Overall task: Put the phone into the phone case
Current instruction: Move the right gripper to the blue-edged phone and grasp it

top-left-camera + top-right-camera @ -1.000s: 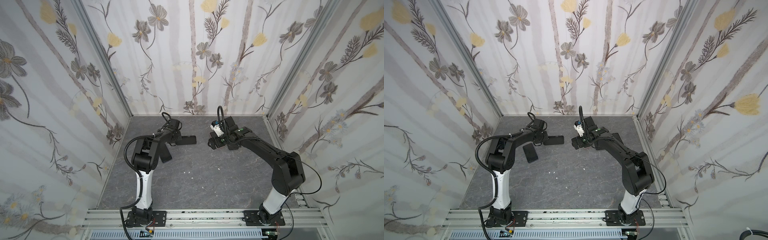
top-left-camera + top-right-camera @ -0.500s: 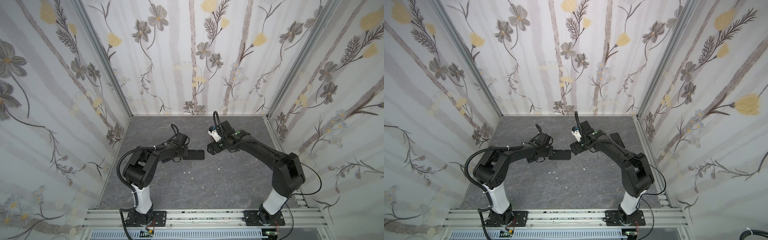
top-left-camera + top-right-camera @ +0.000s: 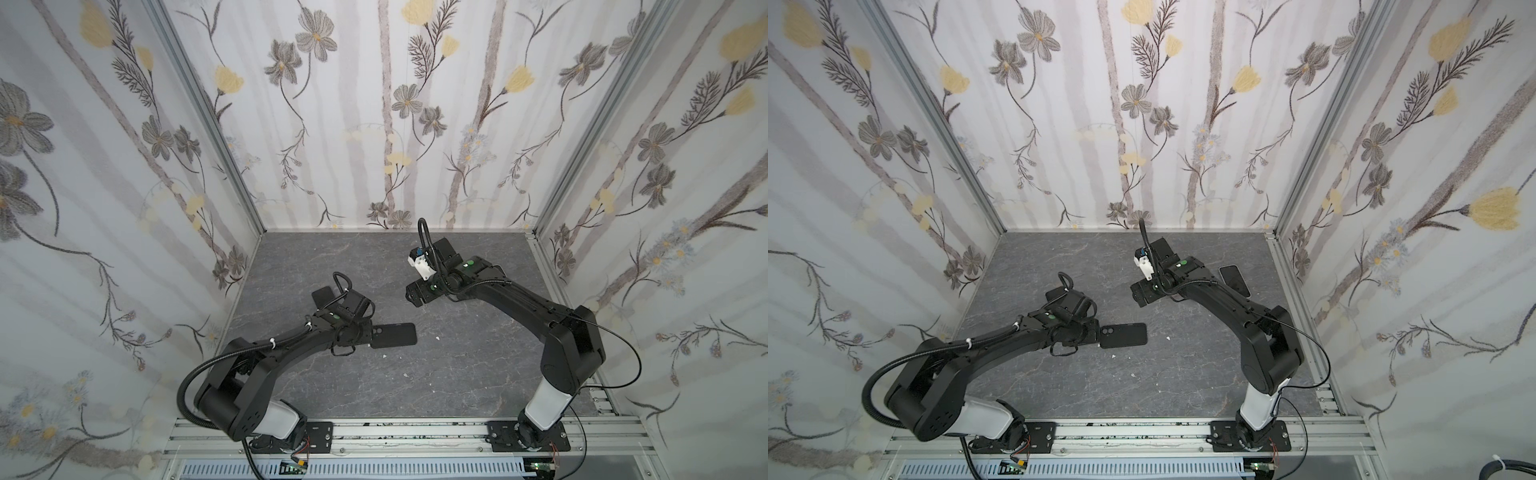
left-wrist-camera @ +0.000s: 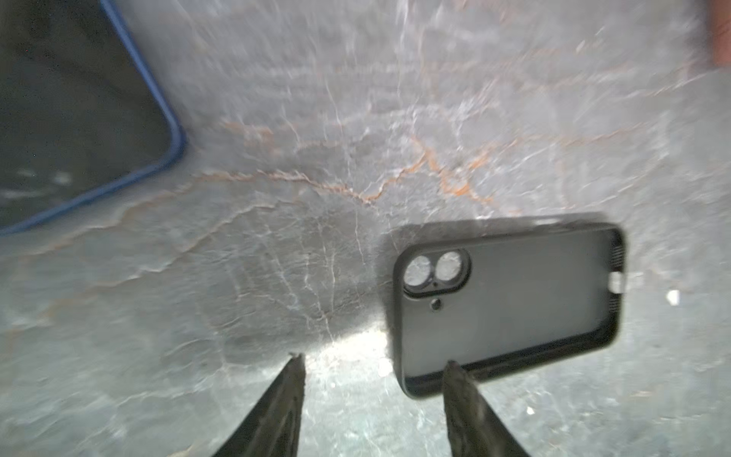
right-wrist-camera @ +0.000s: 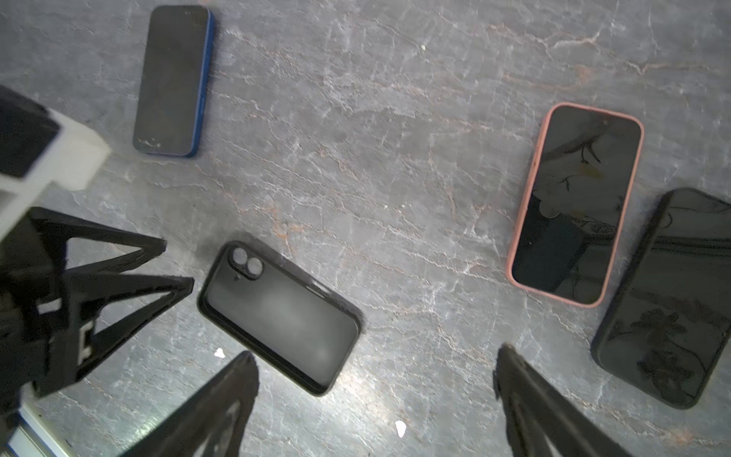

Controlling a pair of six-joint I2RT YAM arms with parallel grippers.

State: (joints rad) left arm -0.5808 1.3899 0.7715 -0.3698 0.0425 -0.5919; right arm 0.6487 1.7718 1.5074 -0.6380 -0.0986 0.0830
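Observation:
An empty black phone case [image 3: 392, 336] [image 3: 1123, 335] lies open side up in the middle of the grey floor, its camera cutout toward the left arm. My left gripper [image 4: 374, 360] stands open with nothing between its fingers [image 5: 174, 285], which end just off the case's [image 4: 510, 304] camera end. A bare phone with a blue edge [image 5: 174, 79] [image 3: 326, 296] lies screen up behind the left arm. My right gripper [image 5: 375, 352] [image 3: 412, 296] hangs open and empty above the floor, beyond the case [image 5: 281, 316].
In the right wrist view a phone in a pink case [image 5: 573, 205] and a black phone [image 5: 668, 296] lie side by side; a top view shows one phone [image 3: 1234, 280] behind the right arm. Small white crumbs [image 5: 400, 428] dot the floor. Patterned walls enclose three sides.
My left gripper carried the black case from the back left toward the middle, then opened and let it go on the floor. The right gripper drifted slightly left.

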